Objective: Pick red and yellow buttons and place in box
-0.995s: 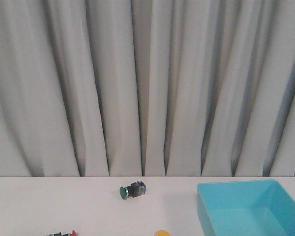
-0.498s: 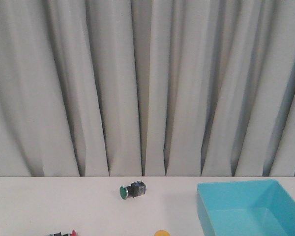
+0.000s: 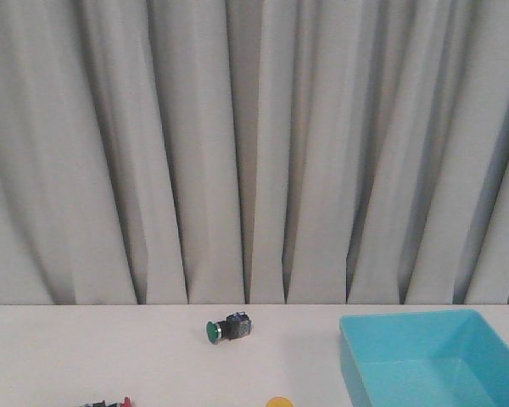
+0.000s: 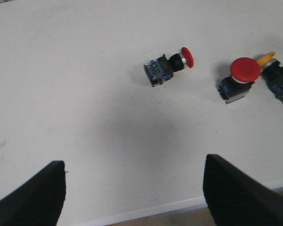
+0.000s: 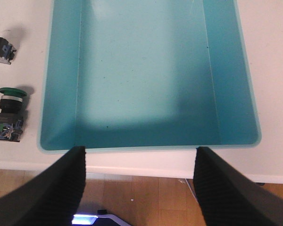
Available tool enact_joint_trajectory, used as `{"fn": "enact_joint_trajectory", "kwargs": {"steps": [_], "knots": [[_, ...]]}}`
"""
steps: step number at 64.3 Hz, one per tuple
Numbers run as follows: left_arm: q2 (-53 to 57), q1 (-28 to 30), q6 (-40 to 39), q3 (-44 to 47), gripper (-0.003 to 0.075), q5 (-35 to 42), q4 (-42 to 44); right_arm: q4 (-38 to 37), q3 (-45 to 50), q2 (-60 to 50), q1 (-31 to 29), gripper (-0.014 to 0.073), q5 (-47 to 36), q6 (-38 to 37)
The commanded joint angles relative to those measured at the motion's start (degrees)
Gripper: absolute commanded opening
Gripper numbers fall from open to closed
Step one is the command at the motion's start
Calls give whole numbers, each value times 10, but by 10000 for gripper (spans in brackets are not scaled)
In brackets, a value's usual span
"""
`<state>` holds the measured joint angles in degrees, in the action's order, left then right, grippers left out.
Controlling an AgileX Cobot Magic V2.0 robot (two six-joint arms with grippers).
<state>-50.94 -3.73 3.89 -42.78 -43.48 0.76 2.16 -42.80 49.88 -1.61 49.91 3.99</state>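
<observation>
In the left wrist view, a small red button [image 4: 170, 66] lies on its side on the white table. A larger red-capped button [image 4: 239, 78] stands beside it, and a yellow button [image 4: 275, 71] lies at the frame's edge. My left gripper [image 4: 134, 190] hovers open above the table's near edge, well short of all of them, with nothing between its fingers. The turquoise box [image 5: 141, 70] is empty. My right gripper [image 5: 139, 186] hangs open just outside its near rim. The front view shows the box [image 3: 353, 365] at the right, a sliver of the yellow cap [image 3: 279, 403] and no gripper.
A green-capped button [image 3: 220, 329] lies on its side at mid-table; the right wrist view shows a green-capped button [image 5: 9, 114] lying on its side beside the box's outer wall. Another dark switch body [image 5: 1, 48] sits further along that wall. Grey curtains hang behind the table.
</observation>
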Motion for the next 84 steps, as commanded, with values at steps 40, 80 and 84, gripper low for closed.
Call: {"fn": "enact_joint_trajectory", "kwargs": {"steps": [40, 80, 84], "knots": [[-256, -151, 350, -194, 536, -91, -72, -2, -18, -1, 0, 491, -23, 2], [-476, -151, 552, -346, 551, -112, -127, -1, -18, -1, 0, 491, -22, 2], [-492, -151, 561, -350, 551, -107, -127, -1, -18, -1, 0, 491, -22, 2]]}}
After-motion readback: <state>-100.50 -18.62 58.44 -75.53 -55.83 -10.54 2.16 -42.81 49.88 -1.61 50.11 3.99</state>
